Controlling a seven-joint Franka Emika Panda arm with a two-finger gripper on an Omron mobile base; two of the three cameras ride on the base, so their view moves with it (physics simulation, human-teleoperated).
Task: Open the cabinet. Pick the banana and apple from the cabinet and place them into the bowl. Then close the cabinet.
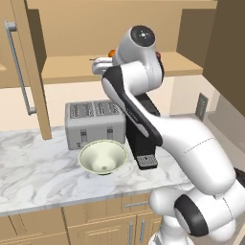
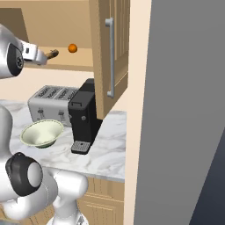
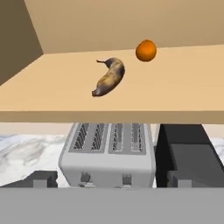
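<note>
The cabinet [image 1: 72, 67] stands open, its left door [image 1: 19, 67] and right door [image 2: 112, 57] swung out. On its shelf a brown-spotted banana [image 3: 109, 77] lies a little left of an orange ball [image 3: 146, 50]. My gripper [image 3: 112, 181] hovers open just in front of the shelf edge, below and short of the banana, with nothing between its fingers. From the sides my gripper [image 1: 99, 64] [image 2: 45, 56] sits at shelf height by the banana's tip [image 2: 52, 54]. Only a dark-red sliver, maybe the apple [image 1: 158, 54], peeks past my arm. The cream-green bowl [image 1: 102, 157] [image 2: 41, 133] sits empty on the counter.
A silver toaster [image 1: 93, 122] [image 3: 109, 153] stands behind the bowl, directly under the shelf. A black coffee machine [image 1: 143, 139] [image 2: 83, 118] stands to its right. The marble counter [image 1: 33, 172] has free room left of the bowl. A tall grey wall [image 2: 184, 110] bounds the right side.
</note>
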